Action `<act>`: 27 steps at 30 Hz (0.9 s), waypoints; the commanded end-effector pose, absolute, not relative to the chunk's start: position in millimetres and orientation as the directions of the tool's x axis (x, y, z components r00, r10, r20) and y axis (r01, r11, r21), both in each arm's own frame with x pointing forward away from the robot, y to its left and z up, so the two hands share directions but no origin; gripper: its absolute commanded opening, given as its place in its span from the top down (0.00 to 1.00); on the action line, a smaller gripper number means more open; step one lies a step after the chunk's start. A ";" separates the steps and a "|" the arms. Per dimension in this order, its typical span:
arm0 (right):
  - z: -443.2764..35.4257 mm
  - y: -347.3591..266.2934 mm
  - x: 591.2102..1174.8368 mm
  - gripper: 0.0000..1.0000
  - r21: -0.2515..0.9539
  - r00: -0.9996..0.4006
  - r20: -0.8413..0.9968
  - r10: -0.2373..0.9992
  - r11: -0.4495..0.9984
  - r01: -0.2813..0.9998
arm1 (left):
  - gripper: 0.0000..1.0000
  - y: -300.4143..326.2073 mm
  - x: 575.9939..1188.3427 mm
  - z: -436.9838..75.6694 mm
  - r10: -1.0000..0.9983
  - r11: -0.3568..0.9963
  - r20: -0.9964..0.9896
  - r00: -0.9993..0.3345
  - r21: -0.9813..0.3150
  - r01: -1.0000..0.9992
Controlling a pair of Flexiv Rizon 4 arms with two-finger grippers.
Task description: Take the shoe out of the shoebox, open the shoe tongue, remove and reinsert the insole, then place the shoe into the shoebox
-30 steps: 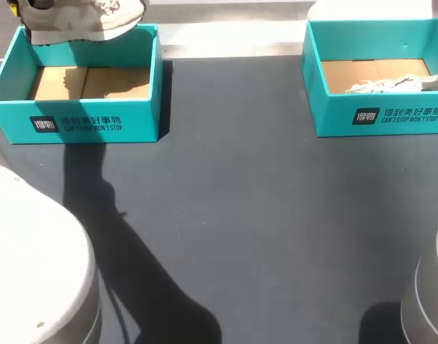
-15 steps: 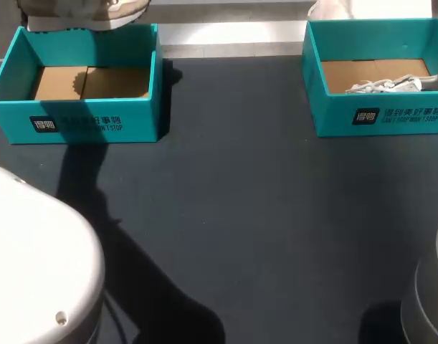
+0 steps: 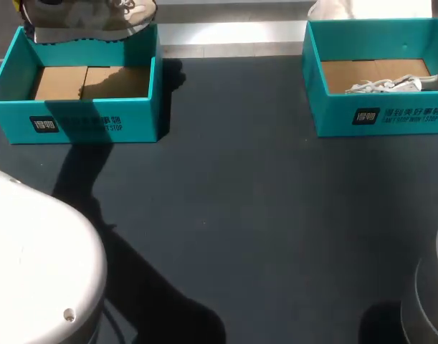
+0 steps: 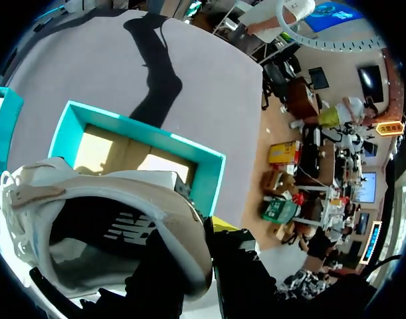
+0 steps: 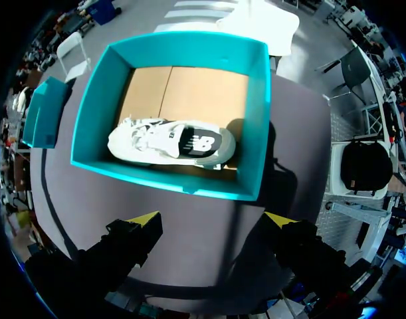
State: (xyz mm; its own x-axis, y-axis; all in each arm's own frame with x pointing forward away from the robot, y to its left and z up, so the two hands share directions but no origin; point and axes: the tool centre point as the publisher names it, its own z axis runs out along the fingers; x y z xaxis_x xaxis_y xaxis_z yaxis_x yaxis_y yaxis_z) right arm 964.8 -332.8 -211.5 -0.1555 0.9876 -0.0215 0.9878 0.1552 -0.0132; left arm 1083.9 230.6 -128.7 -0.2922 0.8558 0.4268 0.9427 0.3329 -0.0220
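The right gripper (image 5: 212,222) hangs over the dark table (image 3: 262,215), far to the right of the left box (image 3: 140,122), its two fingers (image 5: 146,220) wide apart with nothing between them. Farther out, the left gripper (image 4: 204,256) is clamped on the back rim of the white shoe (image 4: 123,186). The shoe hangs in the air above the far side of the left box. Way off to that box's right, another shoe (image 5: 171,143) lies in a second box (image 5: 163,178).

Shoe (image 3: 89,18) above the left shoebox (image 3: 11,115)
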 end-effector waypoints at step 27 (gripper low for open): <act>-211.5 -332.5 963.6 0.00 -0.011 -0.155 -0.023 0.988 0.155 0.988 | 1.00 135.8 991.8 -121.5 0.900 0.270 0.357 -0.250 -0.007 0.963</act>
State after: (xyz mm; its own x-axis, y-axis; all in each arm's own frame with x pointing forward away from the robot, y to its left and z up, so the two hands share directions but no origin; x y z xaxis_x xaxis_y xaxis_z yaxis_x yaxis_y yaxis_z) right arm 964.8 -332.7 -211.6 -0.1556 0.9876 -0.0214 0.9878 0.1553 -0.0131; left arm 995.7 134.2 -121.9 -0.2497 0.8982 0.3617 0.9597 0.2793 -0.0313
